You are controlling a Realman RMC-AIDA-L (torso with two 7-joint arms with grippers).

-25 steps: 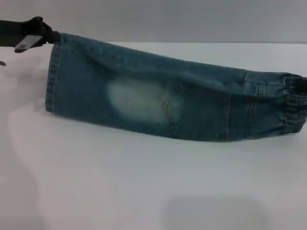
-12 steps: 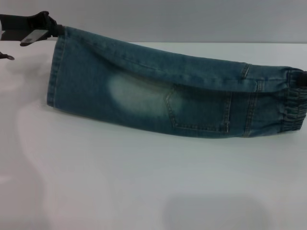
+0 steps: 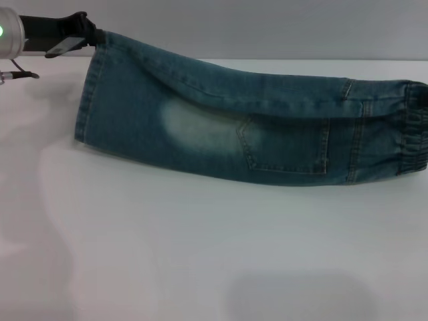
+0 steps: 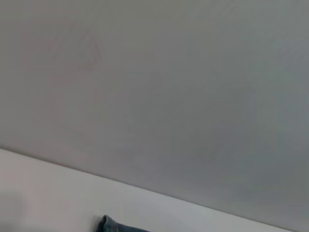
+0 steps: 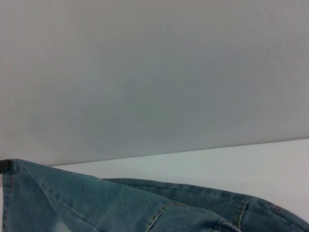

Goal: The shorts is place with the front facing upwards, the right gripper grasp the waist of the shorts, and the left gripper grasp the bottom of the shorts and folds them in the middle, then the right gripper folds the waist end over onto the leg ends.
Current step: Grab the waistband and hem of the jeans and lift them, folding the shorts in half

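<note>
Done so far: looks like the first fold is under way — shorts (image 3: 247, 127) lifted off the white table (image 3: 200, 254) and hanging doubled, one leg over the other.
Left to do: likely laying the doubled shorts flat, then bringing the waist (image 3: 413, 130) over onto the leg ends (image 3: 90, 93). Not yet done.
Left gripper (image 3: 93, 35): up high, fingers pinched shut on the top corner of the leg ends. Cloth hangs straight down below the fingers.
Right gripper: not seen in the head view — past the edge by the waist. Fingers are shut, and the waist end is held up, so probably gripped.
Where the shorts are: stretched between the two ends, leg ends under the left fingers, waist far off on the other side. Bottom edge near the table, maybe touching in the middle — hard to say.
How the shorts look: blue-green denim, pale worn patch (image 3: 197, 128) on the leg, stitched pocket (image 3: 287, 144) with tan seams, crinkly dark band at the waist. Top edge sags a little between the ends.
</note>
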